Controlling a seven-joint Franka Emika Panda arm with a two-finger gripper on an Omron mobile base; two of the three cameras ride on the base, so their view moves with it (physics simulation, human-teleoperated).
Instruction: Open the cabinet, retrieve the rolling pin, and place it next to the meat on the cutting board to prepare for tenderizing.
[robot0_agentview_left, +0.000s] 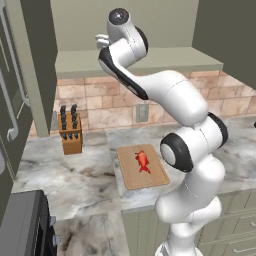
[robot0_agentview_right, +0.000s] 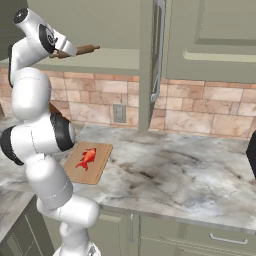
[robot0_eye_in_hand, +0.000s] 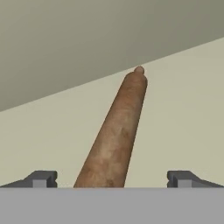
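You had the gripper (robot0_eye_in_hand: 112, 179) spread wide inside the cabinet (robot0_agentview_right: 200, 45), with the rolling pin (robot0_eye_in_hand: 114, 135) lying between its two tips and not yet pinched. In the hand view the pin ran from 6 o'clock up toward 12 o'clock, on the pale shelf. It looked like stiff, smooth wood, rather heavy for its size, and round, so it could roll or slip. I think you should have closed on the thick middle part, across its length, not on the thin handle end. The meat (robot0_agentview_left: 143, 161) lay on the cutting board (robot0_agentview_left: 131, 177), at 6 o'clock below the cabinet.
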